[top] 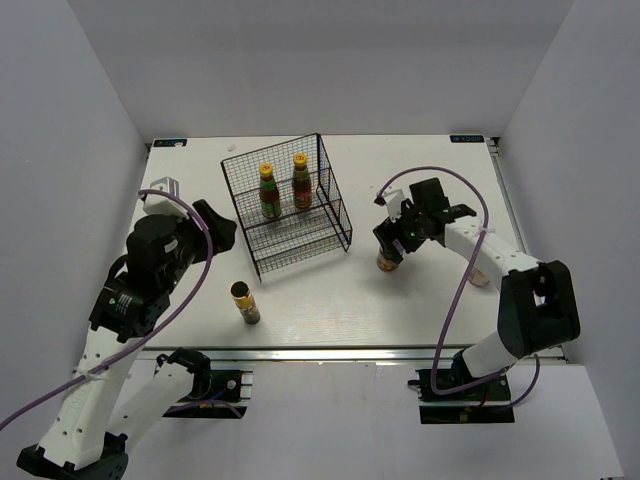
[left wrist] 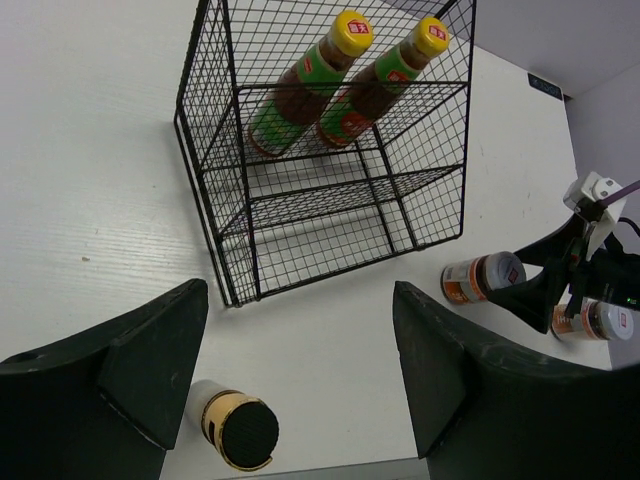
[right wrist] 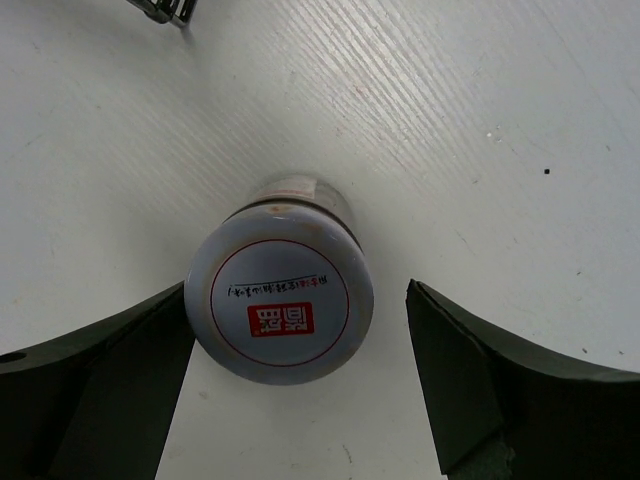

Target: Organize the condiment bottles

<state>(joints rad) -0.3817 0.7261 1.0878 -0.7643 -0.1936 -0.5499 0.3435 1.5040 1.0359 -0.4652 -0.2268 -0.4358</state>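
Right tool (right wrist: pixel 298 330) spread apart on either side of a white-lidded jar (right wrist: pixel 280 300); left tool (left wrist: pixel 300 370) also parted, gripping nothing.
That jar stands upright on the bench (top: pixel 330 300), to the right of the wire rack (left wrist: pixel 330 250), with the second white-lidded jar (top: pixel 478 275) near it, further right. Two red-sauce bottles (top: pixel 269 190) (top: pixel 301 182) stand side by side on the rack's upper shelf. The dark gold-labelled bottle (top: pixel 244 302) stands upright below the left tool, in front of the rack and apart from it.
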